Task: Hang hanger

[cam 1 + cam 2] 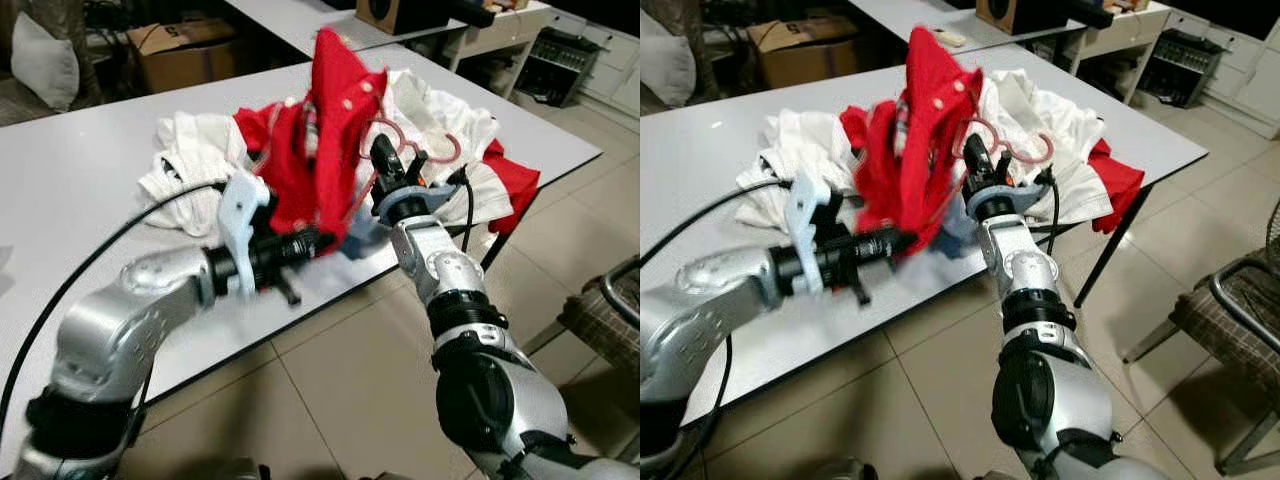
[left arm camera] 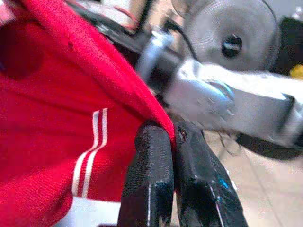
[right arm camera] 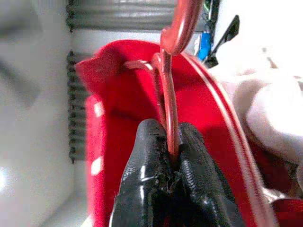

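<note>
Floor: tiled floor (image 1: 330, 400) under both my arms, nearest the head camera
Left gripper (image 1: 318, 240): my fingers are pinched tight on the hem of the red shirt (image 1: 325, 150), pulling the cloth up off the pile, I judge so the opening stays taut for the hanger
Right gripper (image 1: 383, 160): clamped on the thin stem of the red hanger (image 1: 415, 150), held with one end already inside the lifted shirt, seemingly to feed the rest into the garment
Hanger: raised above the table (image 1: 90, 190), its loop over the white clothes (image 1: 200, 160); not yet hung anywhere, so I judge the task is still under way
Pile: white and red clothing heaped mid-table, the lifted shirt rising out of it
Left wrist view: shows white stripes on the red cloth and my fingertips (image 2: 151, 156) closed on its edge, detail the head views blur
Right wrist view: shows the hanger's hook (image 3: 182, 23) above my pads, with red fabric behind
Head views: give the layout, plus a cardboard box (image 1: 185, 50) far behind the table
</note>
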{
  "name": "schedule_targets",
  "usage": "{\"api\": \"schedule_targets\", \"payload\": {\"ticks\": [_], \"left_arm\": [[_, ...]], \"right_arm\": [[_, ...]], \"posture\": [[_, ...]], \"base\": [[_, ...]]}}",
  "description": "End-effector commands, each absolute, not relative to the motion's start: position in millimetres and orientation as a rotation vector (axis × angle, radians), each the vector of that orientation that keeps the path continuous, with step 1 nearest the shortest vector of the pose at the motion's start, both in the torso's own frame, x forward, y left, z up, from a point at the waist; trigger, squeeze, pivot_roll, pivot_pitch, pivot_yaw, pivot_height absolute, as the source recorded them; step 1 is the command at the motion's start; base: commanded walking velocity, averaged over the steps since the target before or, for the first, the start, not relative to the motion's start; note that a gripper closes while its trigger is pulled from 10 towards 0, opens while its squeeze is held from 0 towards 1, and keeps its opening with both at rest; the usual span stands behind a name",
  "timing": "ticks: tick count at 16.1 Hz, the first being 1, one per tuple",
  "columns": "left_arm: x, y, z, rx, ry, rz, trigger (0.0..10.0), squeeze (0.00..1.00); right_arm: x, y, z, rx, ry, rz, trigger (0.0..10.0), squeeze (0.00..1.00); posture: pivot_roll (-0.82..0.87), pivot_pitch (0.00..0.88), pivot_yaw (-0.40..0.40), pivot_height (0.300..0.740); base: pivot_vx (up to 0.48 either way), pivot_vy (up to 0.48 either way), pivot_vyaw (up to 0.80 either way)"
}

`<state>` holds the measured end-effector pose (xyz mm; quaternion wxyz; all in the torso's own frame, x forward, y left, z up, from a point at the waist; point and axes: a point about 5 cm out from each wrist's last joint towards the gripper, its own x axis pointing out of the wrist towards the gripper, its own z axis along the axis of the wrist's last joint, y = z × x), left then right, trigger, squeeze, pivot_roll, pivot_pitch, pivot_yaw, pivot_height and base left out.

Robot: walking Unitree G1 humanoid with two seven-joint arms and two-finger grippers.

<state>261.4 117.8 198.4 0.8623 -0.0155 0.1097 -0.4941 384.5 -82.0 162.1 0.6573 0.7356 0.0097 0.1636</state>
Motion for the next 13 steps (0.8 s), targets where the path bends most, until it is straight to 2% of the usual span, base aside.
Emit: {"api": "schedule_targets", "payload": {"ticks": [1, 4, 8, 9, 10, 12, 13], "left_arm": [[246, 103, 187, -0.052, 0.309, -1.17, 0.0, 0.0], [247, 98, 188, -0.096, 0.299, -1.178, 0.0, 0.0], [254, 87, 208, -0.185, 0.211, -1.175, 0.0, 0.0], [263, 81, 216, -0.19, 0.168, -1.126, 3.8, 0.0], [265, 79, 218, -0.197, 0.157, -1.115, 10.0, 0.0], [265, 76, 220, -0.214, 0.157, -1.128, 10.0, 0.03], [261, 74, 220, -0.234, 0.18, -1.172, 10.0, 1.0]], "right_arm": [[389, -48, 205, 1.788, -0.077, 0.488, 10.0, 0.0], [392, -53, 210, 1.796, -0.1, 0.474, 10.0, 0.0], [390, -35, 203, 1.639, -0.017, 0.488, 10.0, 0.0], [385, -22, 198, 1.506, 0.053, 0.528, 10.0, 0.0], [384, -22, 198, 1.528, 0.058, 0.524, 10.0, 0.0], [385, -25, 198, 1.555, 0.056, 0.517, 10.0, 0.0], [385, -28, 198, 1.519, 0.06, 0.516, 10.0, 0.0]], "posture": [[0.06, 0.0, -0.041, 0.74], [0.06, 0.0, -0.046, 0.74], [0.06, 0.0, -0.058, 0.74], [0.06, 0.0, -0.058, 0.74], [0.05, 0.0, -0.06, 0.74], [0.04, 0.0, -0.056, 0.74], [0.03, 0.0, -0.05, 0.74]], "base": [[0.0, 0.0, 0.0], [0.0, 0.0, 0.0], [0.0, 0.0, 0.0], [0.0, 0.0, 0.0], [0.0, 0.0, 0.0], [0.0, 0.0, 0.0], [0.0, 0.0, 0.0]]}}
